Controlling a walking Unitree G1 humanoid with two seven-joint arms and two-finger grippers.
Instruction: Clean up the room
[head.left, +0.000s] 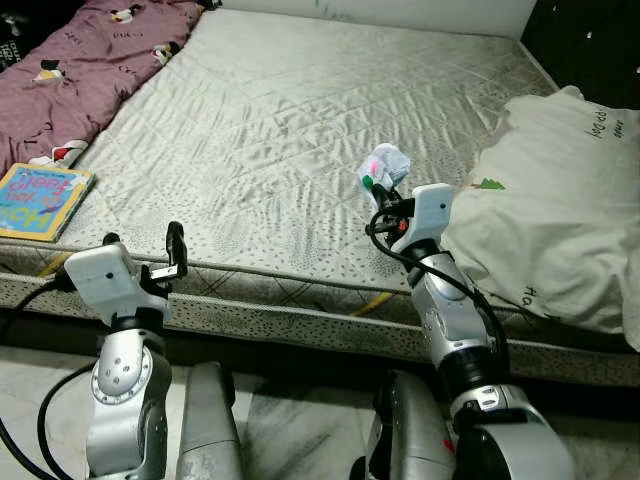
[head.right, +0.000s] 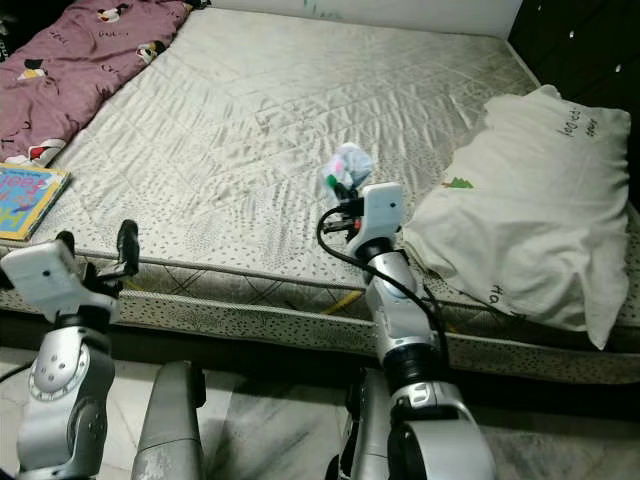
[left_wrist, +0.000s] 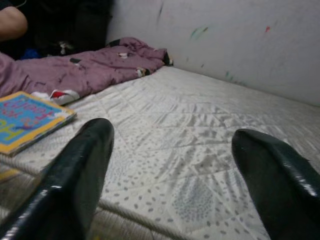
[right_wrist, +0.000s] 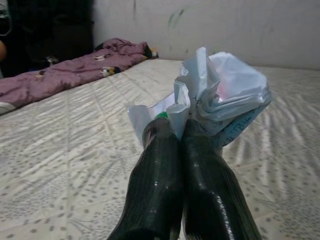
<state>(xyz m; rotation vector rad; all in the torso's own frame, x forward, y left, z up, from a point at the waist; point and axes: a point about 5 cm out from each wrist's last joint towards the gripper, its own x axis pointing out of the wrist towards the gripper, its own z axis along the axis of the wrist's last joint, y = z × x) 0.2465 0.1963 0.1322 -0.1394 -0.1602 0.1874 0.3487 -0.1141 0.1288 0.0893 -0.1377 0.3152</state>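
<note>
Mattress (head.left: 300, 130) first: bare, quilted and pale, it takes up most of the room ahead, its near edge running just in front of both arms. A plum-coloured blanket (head.left: 80, 70) lies bunched along its far left side, and a big white pillow (head.left: 555, 200) sits on the right side. A bright children's book (head.left: 40, 200) rests flat near the left front corner, close beside the blanket.

Smallest is the piece that matters now: a crumpled paper wad (right_wrist: 220, 95), white with bits of green and blue print. The right end effector (right_wrist: 182, 135) has its two black fingers pressed together on the wad's lower part, holding it up above the mattress, just left of the pillow; most of the wad juts out past the fingertips.

The left end effector (left_wrist: 172, 165) hangs at the mattress edge with fingers spread wide and nothing between them. The book lies to its left, so that arm is the nearer one for it.
</note>
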